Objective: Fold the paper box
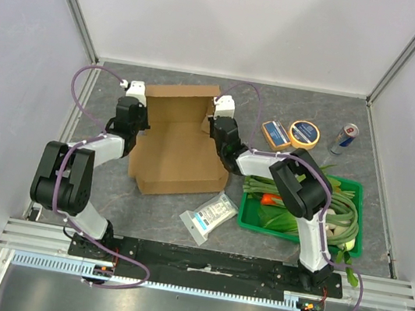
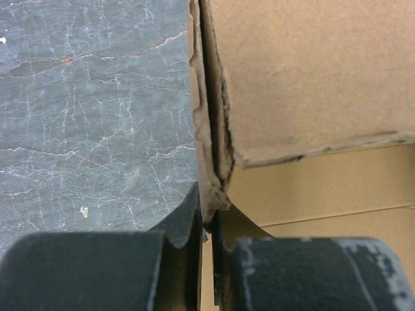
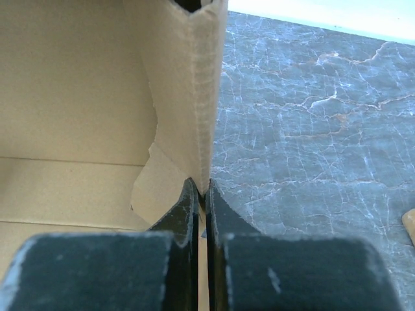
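Plain white walls (image 1: 237, 18) enclose a grey marbled tabletop (image 1: 157, 222) under even light.

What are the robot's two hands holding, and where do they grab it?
The paper box: left jaws pinch its left side wall, right jaws its right side wall.

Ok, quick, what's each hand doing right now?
Left hand: closed, pinching the left side wall of the paper box.
Right hand: closed, pinching the box's right side wall.
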Available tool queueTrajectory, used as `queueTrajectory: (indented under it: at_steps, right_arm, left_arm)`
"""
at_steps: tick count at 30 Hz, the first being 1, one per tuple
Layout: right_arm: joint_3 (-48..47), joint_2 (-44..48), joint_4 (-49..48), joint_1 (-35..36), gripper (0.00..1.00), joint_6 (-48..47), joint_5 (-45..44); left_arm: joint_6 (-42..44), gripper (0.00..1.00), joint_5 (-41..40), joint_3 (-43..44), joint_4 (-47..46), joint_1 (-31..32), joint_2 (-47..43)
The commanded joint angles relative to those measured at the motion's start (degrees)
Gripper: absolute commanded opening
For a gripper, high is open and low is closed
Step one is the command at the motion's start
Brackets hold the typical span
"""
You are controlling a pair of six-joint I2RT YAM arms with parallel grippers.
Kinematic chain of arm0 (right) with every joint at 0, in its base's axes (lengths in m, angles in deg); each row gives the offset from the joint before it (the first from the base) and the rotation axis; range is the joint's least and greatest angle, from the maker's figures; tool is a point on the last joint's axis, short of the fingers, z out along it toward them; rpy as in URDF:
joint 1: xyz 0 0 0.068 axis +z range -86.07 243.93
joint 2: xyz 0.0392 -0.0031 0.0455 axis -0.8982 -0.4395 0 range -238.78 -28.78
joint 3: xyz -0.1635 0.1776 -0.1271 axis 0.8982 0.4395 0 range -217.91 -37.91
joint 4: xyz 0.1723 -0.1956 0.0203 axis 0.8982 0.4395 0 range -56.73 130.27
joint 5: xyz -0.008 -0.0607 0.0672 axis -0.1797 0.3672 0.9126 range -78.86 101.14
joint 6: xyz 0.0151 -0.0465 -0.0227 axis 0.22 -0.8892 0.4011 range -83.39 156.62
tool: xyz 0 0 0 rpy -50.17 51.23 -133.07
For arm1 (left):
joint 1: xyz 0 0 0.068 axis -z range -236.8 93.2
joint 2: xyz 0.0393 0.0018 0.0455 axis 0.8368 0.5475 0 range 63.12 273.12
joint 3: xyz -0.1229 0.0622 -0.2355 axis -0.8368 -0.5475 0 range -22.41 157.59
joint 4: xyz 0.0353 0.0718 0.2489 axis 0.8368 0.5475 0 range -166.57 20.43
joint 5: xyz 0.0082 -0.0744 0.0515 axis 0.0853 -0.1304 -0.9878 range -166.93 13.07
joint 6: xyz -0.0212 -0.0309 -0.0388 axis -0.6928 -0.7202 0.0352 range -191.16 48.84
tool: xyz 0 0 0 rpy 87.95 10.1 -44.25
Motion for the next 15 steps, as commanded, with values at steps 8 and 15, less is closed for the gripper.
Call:
queueTrajectory:
  at_steps: [8,15]
  right_arm:
    - [4.26,1.19,-9.06,-4.92,0.43,4.18,18.20]
    - [5.31,1.89,-5.81,-7.04,0.58,2.33,31.82]
  left_arm:
    - [-1.07,0.02,2.14,-0.04,-1.97,0.95,-2.45]
    - [-0.72,0.02,2.23,0.23,-1.88,0.95,-2.28]
